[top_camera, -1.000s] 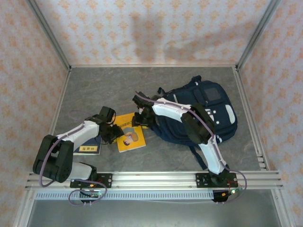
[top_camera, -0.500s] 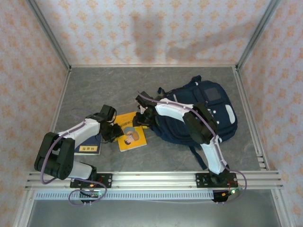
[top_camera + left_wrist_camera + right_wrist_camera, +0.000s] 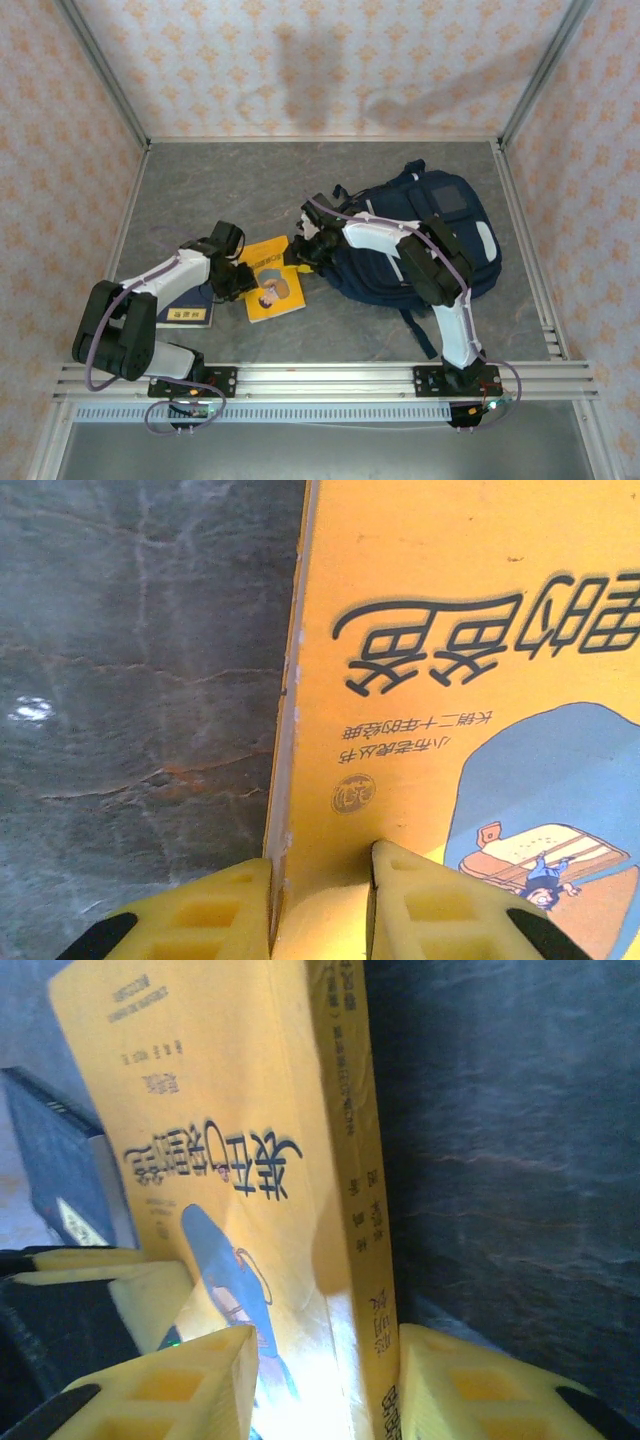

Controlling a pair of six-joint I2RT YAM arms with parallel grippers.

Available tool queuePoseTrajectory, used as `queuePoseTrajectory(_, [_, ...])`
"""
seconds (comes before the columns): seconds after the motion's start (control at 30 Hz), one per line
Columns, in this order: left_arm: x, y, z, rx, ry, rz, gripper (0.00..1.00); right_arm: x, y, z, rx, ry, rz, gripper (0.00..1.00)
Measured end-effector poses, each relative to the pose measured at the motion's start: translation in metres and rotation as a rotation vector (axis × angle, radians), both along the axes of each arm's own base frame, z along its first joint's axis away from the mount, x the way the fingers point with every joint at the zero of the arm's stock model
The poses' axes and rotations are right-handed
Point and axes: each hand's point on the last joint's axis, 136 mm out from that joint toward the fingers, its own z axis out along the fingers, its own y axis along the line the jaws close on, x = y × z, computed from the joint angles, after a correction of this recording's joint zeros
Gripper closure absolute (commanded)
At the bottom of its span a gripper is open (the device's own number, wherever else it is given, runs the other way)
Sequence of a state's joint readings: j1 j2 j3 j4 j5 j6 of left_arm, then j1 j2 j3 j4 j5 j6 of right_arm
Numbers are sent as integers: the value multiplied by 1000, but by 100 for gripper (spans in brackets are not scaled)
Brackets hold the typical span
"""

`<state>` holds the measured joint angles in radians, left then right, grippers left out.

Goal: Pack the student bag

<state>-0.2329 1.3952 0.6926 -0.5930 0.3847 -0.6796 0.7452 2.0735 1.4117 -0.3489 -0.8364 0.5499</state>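
I see my left tool clamped on the yellow book [image 3: 274, 279] and my right tool still open around its edge beside the student bag [image 3: 430, 240].

A yellow book [image 3: 272, 279] with dark lettering and a blue cartoon figure on its cover lies on the grey marbled desk [image 3: 230, 180], toward the near-left part. Just beside it, nearer the left edge, lies a dark blue book [image 3: 186, 306] with a pale yellow label strip along its near edge.
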Motion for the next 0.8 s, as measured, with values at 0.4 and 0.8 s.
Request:
queuePoseTrajectory(0.4, [-3,5,2,28,-6,-28,76,-33,25,28,192,96,141,62])
queuePoseTrajectory(0.8, [-6,6,5,33,-6,-36,75,-33,31,8,135,113,169,79])
